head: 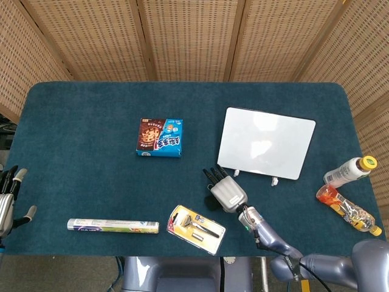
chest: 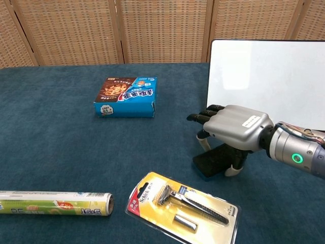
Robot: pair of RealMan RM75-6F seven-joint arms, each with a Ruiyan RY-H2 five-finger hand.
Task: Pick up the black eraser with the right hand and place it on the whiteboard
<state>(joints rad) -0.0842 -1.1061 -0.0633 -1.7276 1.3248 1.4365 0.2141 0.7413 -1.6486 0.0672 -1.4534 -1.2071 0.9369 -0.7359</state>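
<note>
The right hand (chest: 234, 131) had a silver-grey metal back bearing a small white label, with black fingers (chest: 202, 117) ending in pale tips. Its wrist was a grey cylinder with a glowing green ring light, and thin coloured wires ran along the forearm. The left hand (head: 6, 201) looked similarly grey with dark fingers.
</note>
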